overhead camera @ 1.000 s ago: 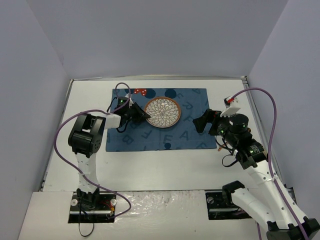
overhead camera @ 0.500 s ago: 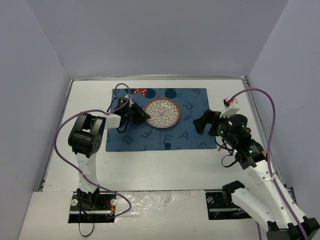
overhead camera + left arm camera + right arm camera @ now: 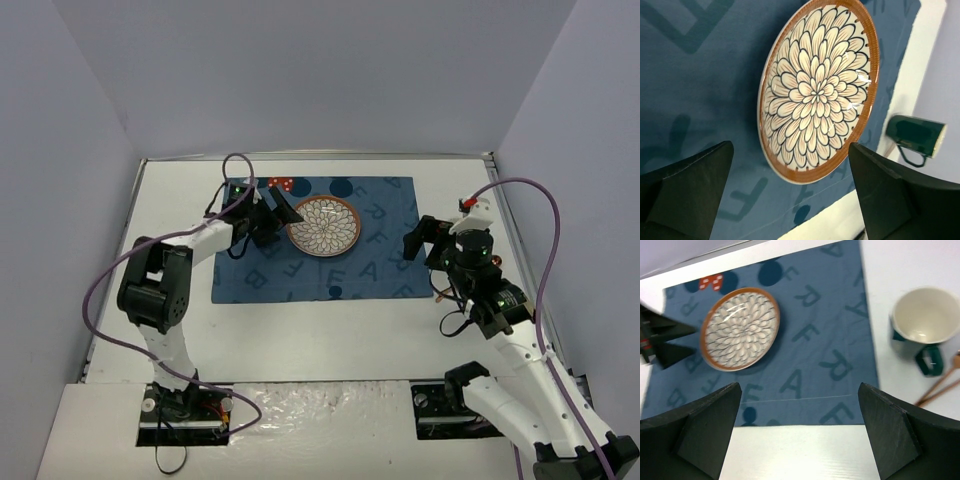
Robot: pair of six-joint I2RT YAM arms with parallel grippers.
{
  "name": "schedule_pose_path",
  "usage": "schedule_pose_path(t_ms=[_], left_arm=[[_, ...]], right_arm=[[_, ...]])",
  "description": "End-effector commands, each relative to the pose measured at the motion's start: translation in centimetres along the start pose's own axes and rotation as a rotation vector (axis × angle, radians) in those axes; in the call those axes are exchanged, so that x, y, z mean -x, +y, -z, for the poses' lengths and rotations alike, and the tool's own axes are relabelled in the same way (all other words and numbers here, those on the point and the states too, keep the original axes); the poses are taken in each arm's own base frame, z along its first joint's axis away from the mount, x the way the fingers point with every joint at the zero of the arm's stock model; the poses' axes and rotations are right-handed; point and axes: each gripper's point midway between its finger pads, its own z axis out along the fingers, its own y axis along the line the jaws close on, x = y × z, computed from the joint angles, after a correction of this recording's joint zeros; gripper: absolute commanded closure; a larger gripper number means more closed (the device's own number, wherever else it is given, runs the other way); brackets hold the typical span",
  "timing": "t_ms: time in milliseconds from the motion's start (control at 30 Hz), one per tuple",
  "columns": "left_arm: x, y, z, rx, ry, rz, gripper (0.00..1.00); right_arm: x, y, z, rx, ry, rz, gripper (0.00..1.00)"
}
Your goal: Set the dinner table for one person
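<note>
The table (image 3: 320, 335) lies flat from wall to wall, seemingly longer left to right. On its far middle lies a blue placemat (image 3: 370, 270), long axis left-right. The left arm stretches far and rightward; its gripper (image 3: 283, 213) is spread wide and empty, just left of the plate (image 3: 323, 225), aimed at it. The right arm is folded at the right, its gripper (image 3: 800, 435) over the placemat's right edge, fingers apart, holding nothing. A green mug (image 3: 920, 325) stands just right of the placemat, wooden sticks (image 3: 940, 385) beside it.

bright, even light, soft shadows, sharp focus (faint glare spots on the plate (image 3: 817, 90)).
</note>
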Motion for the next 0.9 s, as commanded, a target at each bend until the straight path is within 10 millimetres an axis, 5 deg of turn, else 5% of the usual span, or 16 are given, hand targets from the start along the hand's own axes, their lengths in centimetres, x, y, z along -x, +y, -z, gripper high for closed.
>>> schedule_pose_path(t_ms=[0, 233, 433, 600, 867], left_arm=[[3.7, -4.0, 6.3, 0.071, -0.122, -0.173, 0.03], [4.1, -2.7, 14.6, 0.265, -0.177, -0.372, 0.03], [1.4, -1.1, 19.2, 0.279, -0.117, -0.482, 0.03], [1.0, 1.0, 21.9, 0.323, -0.157, -0.57, 0.03], [0.8, 2.8, 22.7, 0.352, -0.211, -0.581, 0.03]], right_arm=[[2.7, -3.5, -0.1, -0.205, -0.107, 0.05, 0.0], [-0.2, -7.9, -2.8, -0.411, 0.023, 0.06, 0.01], [-1.5, -10.8, -5.3, -0.495, 0.105, 0.106, 0.06], [-1.2, -13.1, -5.4, -0.503, 0.122, 0.123, 0.09], [-3.0, -16.4, -7.7, -0.47, 0.195, 0.073, 0.09]])
